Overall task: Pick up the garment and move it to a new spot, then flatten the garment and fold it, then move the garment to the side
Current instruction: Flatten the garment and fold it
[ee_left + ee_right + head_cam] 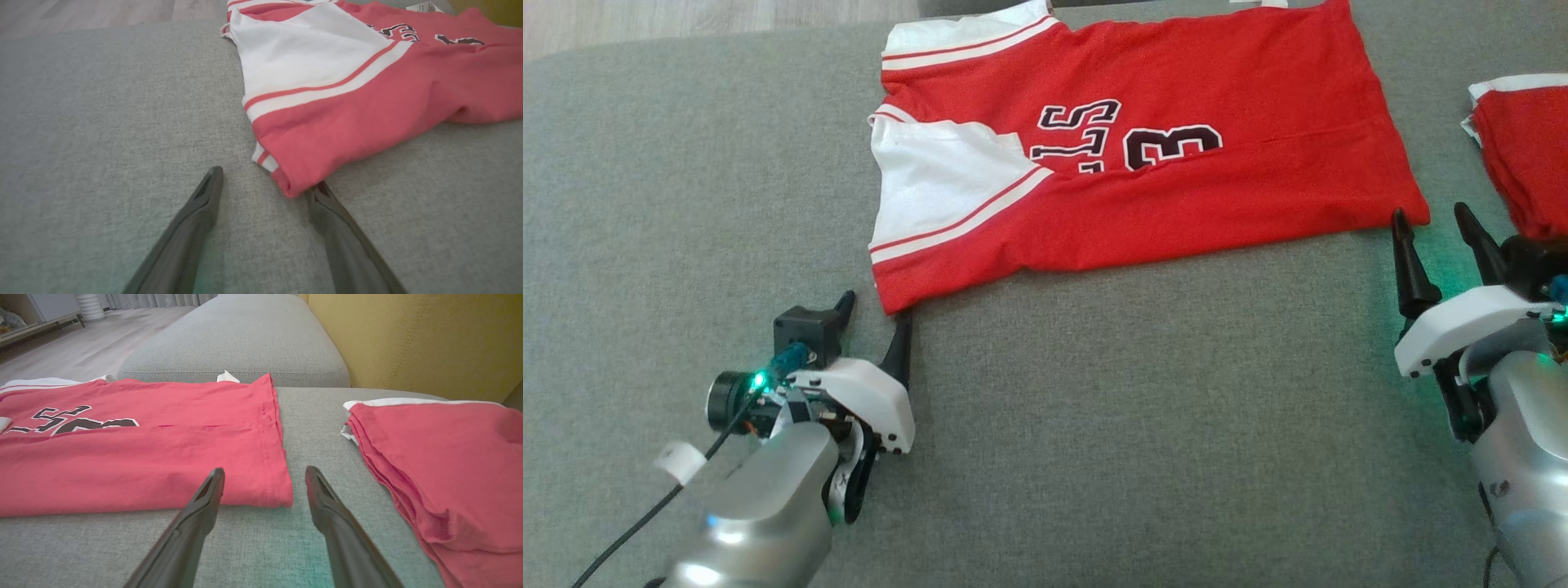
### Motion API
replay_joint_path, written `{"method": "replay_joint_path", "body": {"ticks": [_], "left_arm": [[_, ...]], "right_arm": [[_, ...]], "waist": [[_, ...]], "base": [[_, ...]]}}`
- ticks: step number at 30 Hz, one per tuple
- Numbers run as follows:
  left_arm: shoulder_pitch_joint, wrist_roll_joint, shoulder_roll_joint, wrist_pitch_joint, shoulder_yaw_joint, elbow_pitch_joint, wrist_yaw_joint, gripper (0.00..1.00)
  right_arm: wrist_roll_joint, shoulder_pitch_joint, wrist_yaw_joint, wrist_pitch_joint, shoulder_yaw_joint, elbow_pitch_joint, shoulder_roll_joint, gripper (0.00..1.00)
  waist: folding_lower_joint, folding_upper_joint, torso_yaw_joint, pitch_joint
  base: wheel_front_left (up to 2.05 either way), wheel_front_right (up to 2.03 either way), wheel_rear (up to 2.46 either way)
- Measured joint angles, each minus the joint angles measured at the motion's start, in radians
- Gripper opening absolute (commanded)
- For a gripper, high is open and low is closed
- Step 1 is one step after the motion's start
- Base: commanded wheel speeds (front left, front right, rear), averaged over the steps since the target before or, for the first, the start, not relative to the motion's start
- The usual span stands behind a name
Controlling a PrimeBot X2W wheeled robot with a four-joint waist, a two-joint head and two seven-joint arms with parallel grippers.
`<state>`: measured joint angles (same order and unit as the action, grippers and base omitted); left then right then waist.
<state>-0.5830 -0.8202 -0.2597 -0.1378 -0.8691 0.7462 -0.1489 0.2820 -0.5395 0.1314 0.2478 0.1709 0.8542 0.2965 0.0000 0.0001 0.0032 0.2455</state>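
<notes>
The left gripper [876, 309] and right gripper [1430, 212] each have two long, dark, tapering fingers [1409, 269] set in a white housing [866, 400] with small dark screws, on a shiny silver forearm [768, 498]. Green lights [760, 380] glow at both wrists. The left wrist carries a round black camera [725, 400] and a black cable [637, 527] with a white tag [680, 461].

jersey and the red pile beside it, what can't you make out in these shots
- Jersey print: head view, a fold covers the lower part of the letters and number.
- Jersey's far corner tips: head view, cut off by the top edge.
- Red pile: cut off by the right edge in head and right wrist views.
- White tag: right wrist view, too small to read.
</notes>
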Motion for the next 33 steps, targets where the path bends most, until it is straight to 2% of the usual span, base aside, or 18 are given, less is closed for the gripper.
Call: {"method": "replay_joint_path", "body": {"ticks": [5,6,7,9,21,33], "left_arm": [[-0.015,0.018,0.008,-0.016,-0.021,0.03,0.036,1.0],[-0.02,0.026,0.008,-0.024,-0.031,0.036,0.036,0.89],[-0.025,0.032,0.01,-0.026,-0.037,0.044,0.042,0.5],[-0.031,0.047,0.014,-0.033,-0.049,0.053,0.053,0.0],[-0.061,0.123,0.013,-0.075,-0.105,0.075,0.06,0.0],[-0.07,0.154,-0.017,-0.088,-0.13,0.035,0.043,0.0]], "right_arm": [[0.009,-0.001,0.0,0.0,-0.002,0.004,0.004,1.0],[0.009,-0.001,0.0,0.0,-0.003,0.004,0.005,1.0],[0.009,-0.001,0.0,0.0,-0.005,0.005,0.005,1.0],[0.009,-0.001,0.0,0.0,-0.007,0.005,0.005,1.0],[0.01,-0.006,0.0,0.0,-0.011,0.051,0.005,1.0],[0.114,-0.106,0.0,-0.039,-0.007,0.183,0.007,1.0]], "waist": [[0.0,0.0,0.003,0.002],[0.0,0.0,0.005,0.002],[0.0,0.0,0.007,0.002],[0.0,0.0,0.01,0.002],[0.0,0.0,0.032,0.006],[0.0,0.0,0.057,0.021]], "base": [[0.0,0.0,0.0],[0.0,0.0,0.0],[0.0,0.0,0.0],[0.0,0.0,0.0],[0.0,0.0,0.0],[0.0,0.0,0.0]]}}
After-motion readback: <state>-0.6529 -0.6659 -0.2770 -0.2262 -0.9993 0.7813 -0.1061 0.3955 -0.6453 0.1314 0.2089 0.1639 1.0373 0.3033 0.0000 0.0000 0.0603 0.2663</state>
